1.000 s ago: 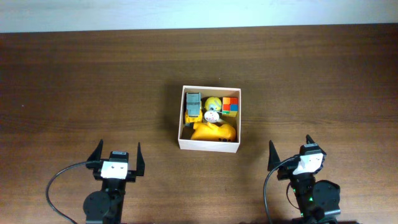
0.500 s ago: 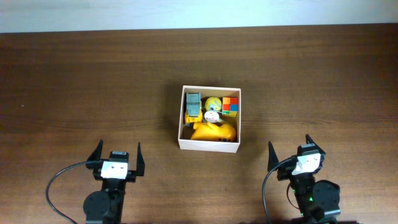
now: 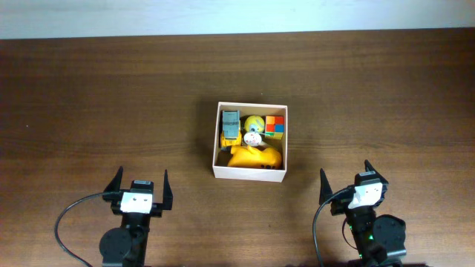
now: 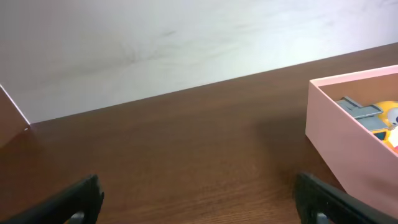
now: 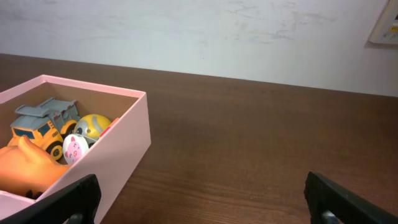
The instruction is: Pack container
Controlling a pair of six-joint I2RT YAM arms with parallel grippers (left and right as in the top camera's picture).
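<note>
The container point(image 3: 217, 169), a shallow pink-walled box, sits at the table's middle. Inside it lie a grey-and-yellow toy truck point(image 3: 231, 127), a yellow ball point(image 3: 255, 122), a colourful cube point(image 3: 275, 126), a small white round toy point(image 3: 253, 138) and an orange-yellow toy point(image 3: 254, 156). My left gripper point(image 3: 139, 186) stands open at the front left, nothing between its fingers; in the left wrist view the container point(image 4: 339, 140) is at the right. My right gripper point(image 3: 347, 180) stands open at the front right, empty; the right wrist view shows the container point(image 5: 118, 155) at the left.
Dark wooden table point(image 3: 111, 96) all around the container. A pale wall point(image 4: 186, 37) runs along the table's far edge. Black cables trail from both grippers at the front edge.
</note>
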